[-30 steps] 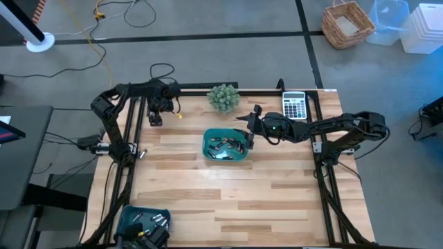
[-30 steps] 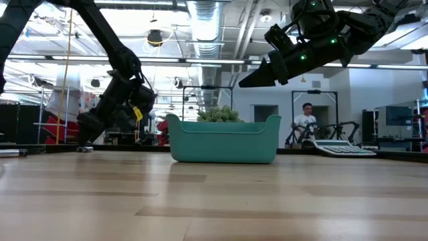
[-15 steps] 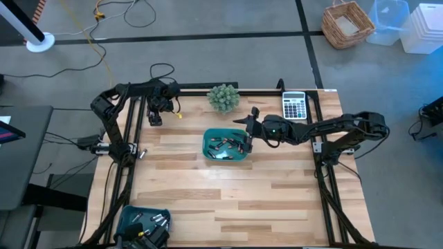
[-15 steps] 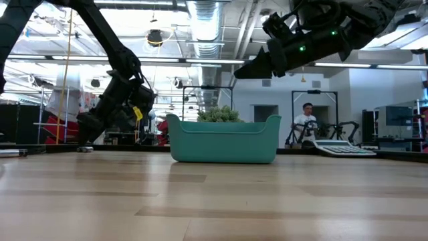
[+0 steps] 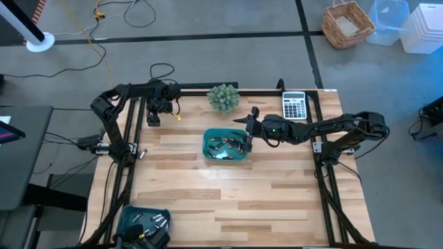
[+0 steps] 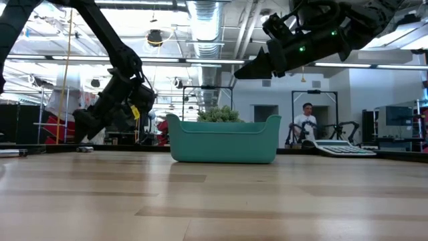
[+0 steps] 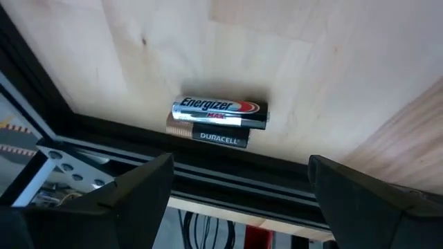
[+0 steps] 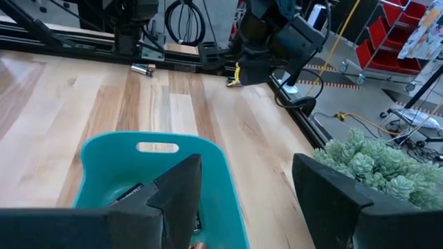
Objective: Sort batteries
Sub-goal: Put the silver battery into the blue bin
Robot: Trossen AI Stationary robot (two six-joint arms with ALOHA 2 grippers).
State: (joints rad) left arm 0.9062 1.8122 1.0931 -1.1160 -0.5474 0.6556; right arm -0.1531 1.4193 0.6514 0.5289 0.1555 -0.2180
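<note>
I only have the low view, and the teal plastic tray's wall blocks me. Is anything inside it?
Observer: Yes. The high view shows several small dark cylindrical batteries lying inside the teal plastic tray.
Operator: Where is the right gripper relative to it?
Observer: The right gripper hangs open over the tray's right-hand end, holding nothing.
Operator: And the left one?
Observer: The left gripper is open at the table's far left edge. Ahead of it a black-and-silver Energizer cell and a copper-and-black Duracell cell lie side by side, touching, on the wood beside the black frame rail.
</note>
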